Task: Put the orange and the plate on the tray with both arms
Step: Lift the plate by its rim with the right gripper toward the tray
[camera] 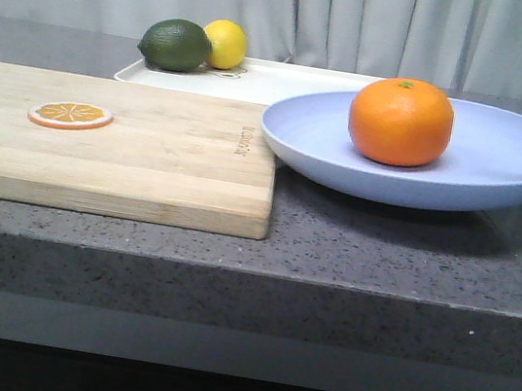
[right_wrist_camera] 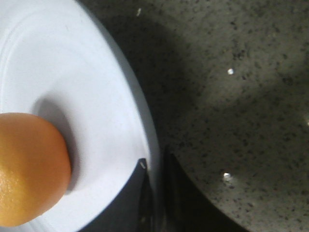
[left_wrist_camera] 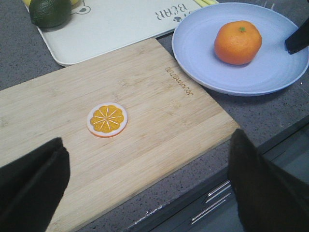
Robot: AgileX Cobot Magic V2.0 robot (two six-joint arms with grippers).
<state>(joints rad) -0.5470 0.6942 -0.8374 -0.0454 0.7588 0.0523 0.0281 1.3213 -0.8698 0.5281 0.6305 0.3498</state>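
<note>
My right gripper [right_wrist_camera: 153,193] pinches the plate [right_wrist_camera: 87,116] rim; orange [right_wrist_camera: 29,169] sits just inward. Left gripper [left_wrist_camera: 145,179] spread, idle. Carry level to the tray [camera: 278,82] beyond.

Kitchen: speckled stone counter [camera: 380,253], wooden cutting board [camera: 149,154].

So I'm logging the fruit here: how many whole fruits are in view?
3: the orange on the plate; an avocado and a lemon on the tray's far-left corner. None looks hidden.
</note>
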